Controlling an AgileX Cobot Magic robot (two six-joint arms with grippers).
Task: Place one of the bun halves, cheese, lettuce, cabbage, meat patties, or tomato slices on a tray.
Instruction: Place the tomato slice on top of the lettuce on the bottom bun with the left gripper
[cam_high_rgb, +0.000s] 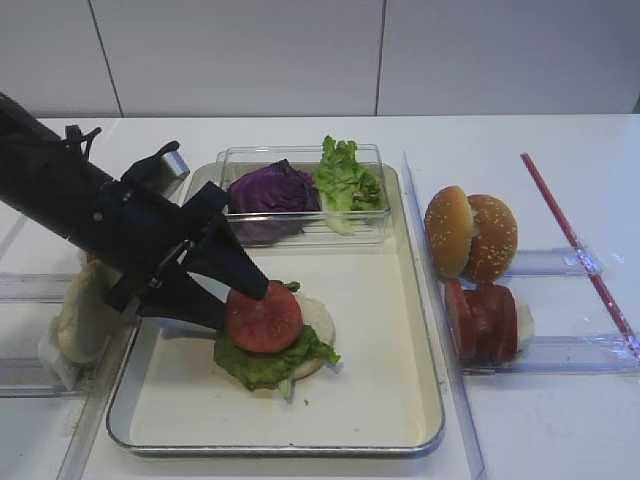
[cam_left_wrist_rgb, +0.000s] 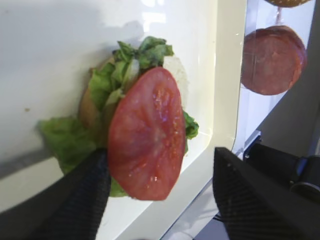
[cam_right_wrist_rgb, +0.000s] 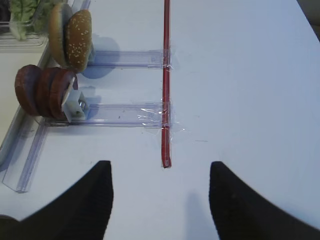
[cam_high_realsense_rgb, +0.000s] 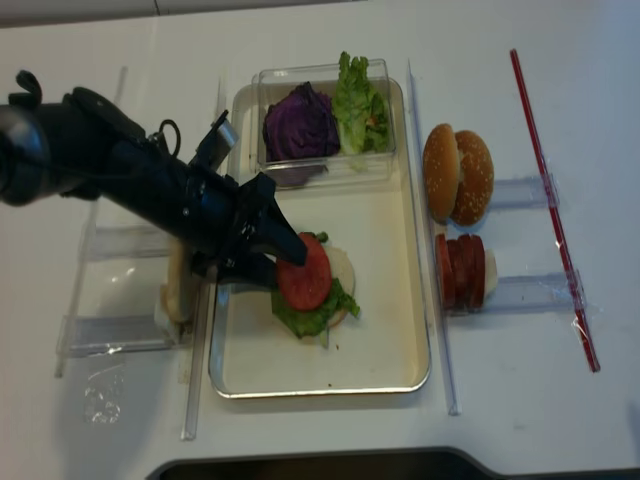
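Looking down on your shiny metal tray (cam_high_rgb: 425, 400), you see its rounded corners, raised rim and smooth cream floor. Near the tray's middle, toward its left rim, sits a stack: a pale bun half (cam_high_rgb: 318, 322) at the bottom, frilly green lettuce (cam_high_rgb: 262, 363) spilling out from it, and one round, glossy tomato slice (cam_high_rgb: 263, 316) on top, its cut face mottled pink. The slice sits tilted rather than flat.

Your left gripper (cam_high_rgb: 245, 297) reaches in over the tray's left rim. Its black, wedge-shaped fingers (cam_high_rgb: 228, 262) are partly open, their tips close to the slice. In the left wrist view the lower finger meets the slice's edge while the other stands well clear, so nothing is clamped.

Against the tray's far rim rests a clear plastic box (cam_high_rgb: 372, 228) holding a crinkled dark purple cabbage (cam_high_rgb: 272, 191) beside more ruffled lettuce leaves.

On the white table right of the tray, two golden bun halves (cam_high_rgb: 471, 235), both sesame-seeded, stand on edge in a clear plastic rack (cam_high_rgb: 550, 263). Nearer the front edge, thick brown-red meat patties (cam_high_rgb: 482, 320) stand on edge in a second rack. A thin red strip (cam_high_rgb: 575, 245) is taped across the racks' right ends.

Your right gripper (cam_right_wrist_rgb: 161, 200) hovers above bare table near that strip, its dark fingers parted and holding nothing.
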